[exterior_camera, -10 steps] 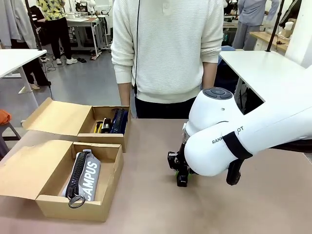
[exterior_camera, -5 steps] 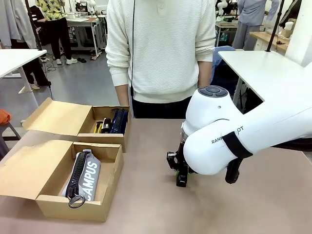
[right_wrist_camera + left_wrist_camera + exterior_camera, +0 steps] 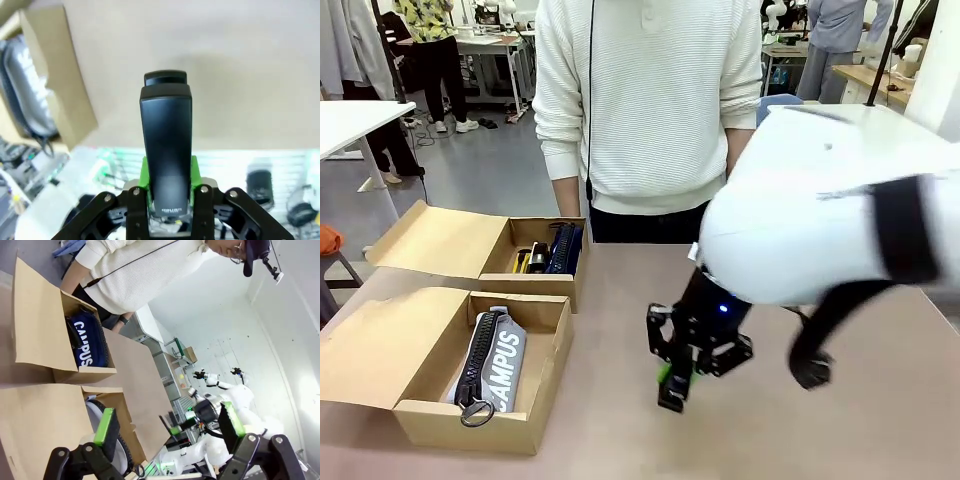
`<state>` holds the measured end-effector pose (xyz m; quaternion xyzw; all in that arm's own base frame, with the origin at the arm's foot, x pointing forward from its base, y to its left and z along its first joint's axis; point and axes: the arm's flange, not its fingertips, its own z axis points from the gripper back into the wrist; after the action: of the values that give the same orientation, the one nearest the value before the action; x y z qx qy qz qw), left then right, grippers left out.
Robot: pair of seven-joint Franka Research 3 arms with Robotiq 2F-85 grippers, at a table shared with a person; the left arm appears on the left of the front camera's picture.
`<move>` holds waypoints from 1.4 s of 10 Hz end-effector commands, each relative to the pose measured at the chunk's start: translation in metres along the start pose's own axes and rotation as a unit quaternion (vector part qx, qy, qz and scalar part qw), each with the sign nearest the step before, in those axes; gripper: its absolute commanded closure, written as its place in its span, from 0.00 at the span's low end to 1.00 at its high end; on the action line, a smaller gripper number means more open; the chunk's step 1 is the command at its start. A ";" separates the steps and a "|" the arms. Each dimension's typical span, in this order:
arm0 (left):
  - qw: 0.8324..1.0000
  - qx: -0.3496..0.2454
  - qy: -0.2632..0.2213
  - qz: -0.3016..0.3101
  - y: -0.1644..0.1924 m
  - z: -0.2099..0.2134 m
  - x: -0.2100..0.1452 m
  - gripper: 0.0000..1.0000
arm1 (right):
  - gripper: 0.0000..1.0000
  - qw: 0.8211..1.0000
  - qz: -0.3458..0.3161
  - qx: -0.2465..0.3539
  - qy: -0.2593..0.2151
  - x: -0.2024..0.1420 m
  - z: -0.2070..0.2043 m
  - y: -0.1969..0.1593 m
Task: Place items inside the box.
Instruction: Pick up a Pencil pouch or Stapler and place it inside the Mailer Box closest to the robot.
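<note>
Low in the middle of the front view, the right jaws pinch a black stapler (image 3: 166, 130) over the brown desk (image 3: 620, 300). The left jaws stand wide, holding nothing. At lower left, the open brown cardboard box (image 3: 470, 425) holds a grey "CAMPUS" zip pencil case (image 3: 498, 365).

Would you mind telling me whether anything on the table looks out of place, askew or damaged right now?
Nothing stands out. The grey pencil case lies flat inside the open box, and the black stapler sits straight in the right gripper, clamped between its fingers. No spill or damage shows.
</note>
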<state>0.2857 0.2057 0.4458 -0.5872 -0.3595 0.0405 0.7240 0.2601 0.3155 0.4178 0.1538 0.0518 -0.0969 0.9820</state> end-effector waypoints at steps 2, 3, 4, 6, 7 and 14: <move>1.000 -0.010 -0.009 -0.008 -0.002 -0.001 -0.001 0.00 | 1.00 1.000 0.000 0.000 0.000 0.000 0.000 0.000; 1.000 -0.010 -0.009 -0.008 -0.002 -0.001 -0.001 0.00 | 1.00 1.000 0.000 0.000 0.000 0.000 0.000 0.000; 1.000 -0.010 -0.009 -0.008 -0.002 -0.001 -0.001 0.00 | 1.00 1.000 0.000 0.000 0.000 0.000 0.000 0.000; 1.000 -0.010 -0.009 -0.008 -0.002 -0.001 -0.001 0.00 | 0.67 0.998 0.026 0.002 -0.049 -0.027 0.013 0.012; 1.000 -0.010 -0.009 -0.008 -0.002 -0.001 -0.001 0.00 | 0.67 0.996 0.065 -0.015 -0.064 -0.027 0.003 0.051; 1.000 -0.010 -0.009 -0.008 -0.002 -0.001 -0.001 0.00 | 0.67 0.981 0.174 -0.005 -0.083 -0.023 -0.049 0.209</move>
<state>0.2856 0.2060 0.4452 -0.5871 -0.3596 0.0410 0.7241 0.2746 0.5016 0.4303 0.1823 -0.0503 0.0770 0.9789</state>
